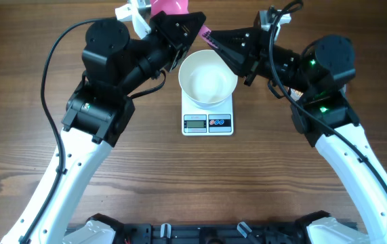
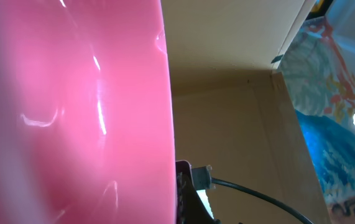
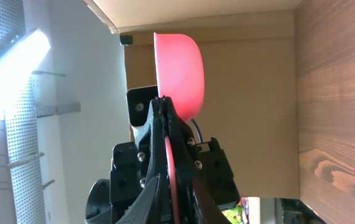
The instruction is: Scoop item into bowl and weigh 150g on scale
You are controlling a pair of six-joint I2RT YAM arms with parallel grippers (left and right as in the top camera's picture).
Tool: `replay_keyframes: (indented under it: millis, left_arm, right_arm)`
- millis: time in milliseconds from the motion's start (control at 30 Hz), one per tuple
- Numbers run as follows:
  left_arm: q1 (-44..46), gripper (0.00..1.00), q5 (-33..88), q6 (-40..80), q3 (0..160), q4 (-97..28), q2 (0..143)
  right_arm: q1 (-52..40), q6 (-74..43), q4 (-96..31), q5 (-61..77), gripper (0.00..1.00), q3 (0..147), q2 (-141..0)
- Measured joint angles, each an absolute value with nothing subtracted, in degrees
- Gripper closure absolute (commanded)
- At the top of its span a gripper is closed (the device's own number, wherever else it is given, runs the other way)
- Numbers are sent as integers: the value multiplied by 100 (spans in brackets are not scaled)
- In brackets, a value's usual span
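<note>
Gripping a pink scoop (image 3: 180,71), the right claw (image 1: 215,37) hovers beside the bowl (image 1: 207,80).

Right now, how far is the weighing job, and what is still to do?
Done: the white bowl sits on the scale. In hand: the right gripper holds the pink scoop by its handle, beyond the bowl; the left gripper also holds it, near its head. Still to do: the bowl looks empty and no beans show, so all scooping and weighing remains.
</note>
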State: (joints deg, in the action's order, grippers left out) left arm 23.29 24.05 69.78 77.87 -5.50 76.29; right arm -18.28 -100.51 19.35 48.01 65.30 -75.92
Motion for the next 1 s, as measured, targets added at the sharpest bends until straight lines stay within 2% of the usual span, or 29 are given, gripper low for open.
replay_keyframes:
  millis: [333, 400, 567, 633, 700, 733, 900, 1000]
  left_arm:
    - [2329, 94, 2405, 6978, 7787, -530, 7629]
    - [2329, 89, 2405, 6980, 7787, -530, 7629]
    - [2329, 61, 2408, 6969, 7787, -554, 7629]
    - [2329, 38, 2408, 6987, 7787, -558, 7629]
    - [2329, 27, 2408, 6984, 7787, -556, 7629]
    - [2329, 16, 2408, 6997, 7787, -556, 7629]
    - [2329, 3, 2408, 6976, 7787, -626, 7629]
    - [2329, 0, 2410, 6866, 7787, -779, 7636]
  right_arm:
    - [-1828, -10051, 1933, 4801, 96, 6530, -7592]
    - [-1828, -10047, 1933, 4801, 96, 6530, -7592]
    - [-1828, -9867, 1935, 4799, 96, 6530, -7592]
    - [-1828, -9721, 1935, 4797, 95, 6530, -7592]
    - [-1828, -9568, 1935, 4794, 95, 6530, -7592]
    - [-1828, -9472, 1935, 4792, 95, 6530, -7592]
    - [-1750, -9002, 1649, 4633, 96, 6530, -7592]
    - [-1496, -8733, 1354, 4491, 95, 6530, -7592]
